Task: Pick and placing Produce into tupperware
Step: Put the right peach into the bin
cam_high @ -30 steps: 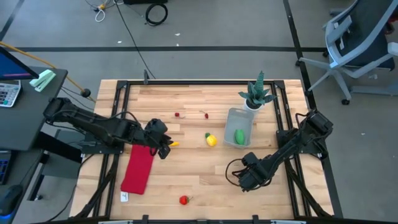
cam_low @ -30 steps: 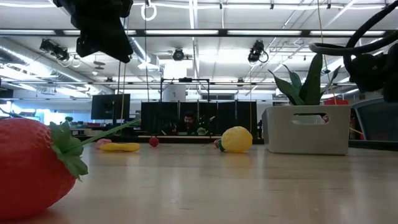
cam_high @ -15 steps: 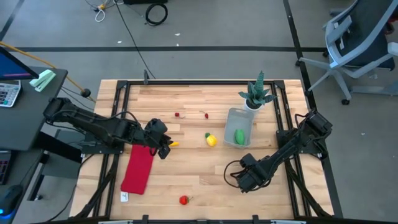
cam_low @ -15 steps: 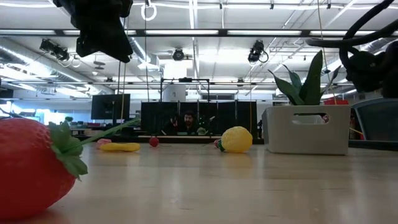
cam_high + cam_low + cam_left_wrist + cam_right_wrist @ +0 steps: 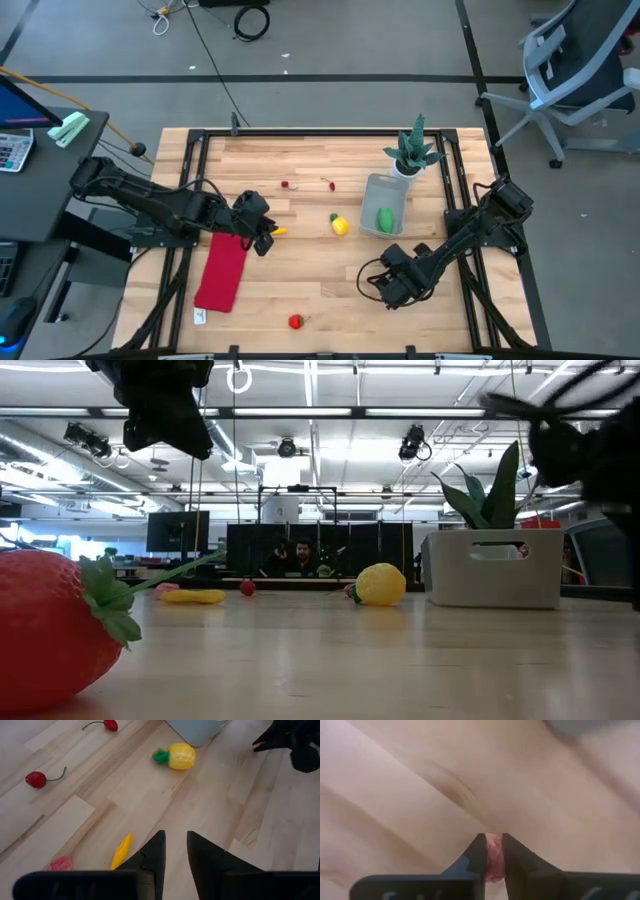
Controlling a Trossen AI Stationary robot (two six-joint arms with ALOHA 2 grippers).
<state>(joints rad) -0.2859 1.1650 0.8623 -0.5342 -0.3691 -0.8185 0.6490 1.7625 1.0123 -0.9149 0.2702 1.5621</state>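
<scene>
The tupperware (image 5: 384,205) stands at the right rear with a green piece (image 5: 385,219) inside. On the wood lie a yellow fruit with a green top (image 5: 340,226), two cherries (image 5: 286,184), a strawberry (image 5: 295,321) near the front edge, and a long yellow piece (image 5: 122,851) beside a pink one (image 5: 60,864). My left gripper (image 5: 175,837) hovers just beside the long yellow piece, its fingers a little apart with nothing between them. Right of centre, in front of the tupperware, my right gripper (image 5: 383,288) is shut on a small pink-red piece (image 5: 494,857). My right gripper pinches the small pink-red piece (image 5: 494,851) between its two fingers, which come at it from above and point down at the wood. Whether the piece rests on the table I cannot tell; in the high view the gripper hides it.
A red cloth (image 5: 222,270) lies flat at the front left. A spiky green plant in a white pot (image 5: 413,152) stands just behind the tupperware. Bare wood lies at the table's middle and front right. Black frame rails run along the table's sides.
My right gripper has moved a little toward the table's left edge. The produce on the table and the tupperware have stayed in place.
</scene>
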